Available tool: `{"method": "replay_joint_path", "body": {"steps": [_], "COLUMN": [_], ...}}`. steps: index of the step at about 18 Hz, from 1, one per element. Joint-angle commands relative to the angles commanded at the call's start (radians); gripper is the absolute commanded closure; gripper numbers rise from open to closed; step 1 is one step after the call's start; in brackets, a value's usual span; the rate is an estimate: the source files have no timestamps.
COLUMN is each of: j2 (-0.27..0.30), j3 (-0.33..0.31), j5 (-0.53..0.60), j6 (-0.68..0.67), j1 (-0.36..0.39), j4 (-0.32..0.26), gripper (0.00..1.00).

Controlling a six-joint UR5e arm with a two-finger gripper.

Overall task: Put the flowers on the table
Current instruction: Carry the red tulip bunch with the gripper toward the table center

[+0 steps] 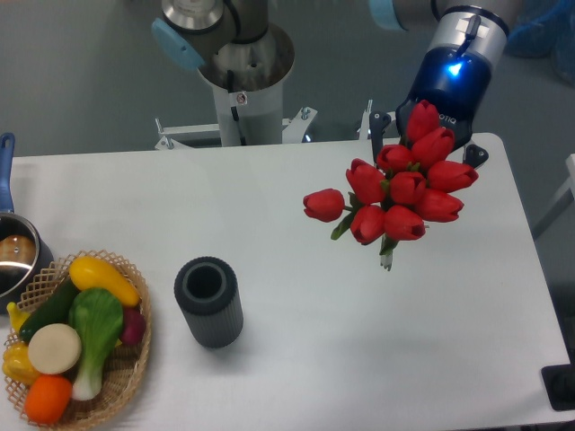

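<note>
The hand [429, 148], grip hidden behind the buds, carries ten-odd flowers [402, 190] above the table [296, 341].

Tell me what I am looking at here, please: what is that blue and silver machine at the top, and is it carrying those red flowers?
This is one picture from a fixed camera looking down on a white table. The grey column at the top is the base of a robot arm; the arm bends round to the blue-lit part at the upper right, which carries its end effector, a two-finger grasping tool. The fingers are mostly hidden behind the flowers, a bunch of red tulips with closed buds. The bunch seems to hang from the end effector above the table, but the grip itself cannot be seen.

On the table stand a dark ribbed vase, empty, and at the lower left a wicker basket of colourful vegetables. A pot with a blue handle sits at the left edge.
</note>
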Motion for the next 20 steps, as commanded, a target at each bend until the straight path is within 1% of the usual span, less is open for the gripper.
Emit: {"method": "replay_joint_path", "body": {"steps": [2,4,7,9,12,15,17,20], "j2": [0.003,0.005,0.011,0.021,0.052,0.051,0.046,0.02], "j3": [-0.011,0.008,0.011,0.011,-0.005,-0.005,-0.006,-0.017], "j5": [0.0,0.009,0.093,0.178,0.339,0.432,0.549,0.769], "j6": [0.002,-0.005,-0.006,-0.006,-0.005,-0.003,-0.003,0.0], "j1": [-0.003,-0.005,-0.008,-0.012,-0.021,-0.047,-0.083,-0.165], "j4": [0.0,-0.005,-0.006,-0.009,-0.02,-0.025,-0.032,-0.032], "gripper": [0.73,0.72,0.72,0.72,0.72,0.72,0.72,0.72]}}
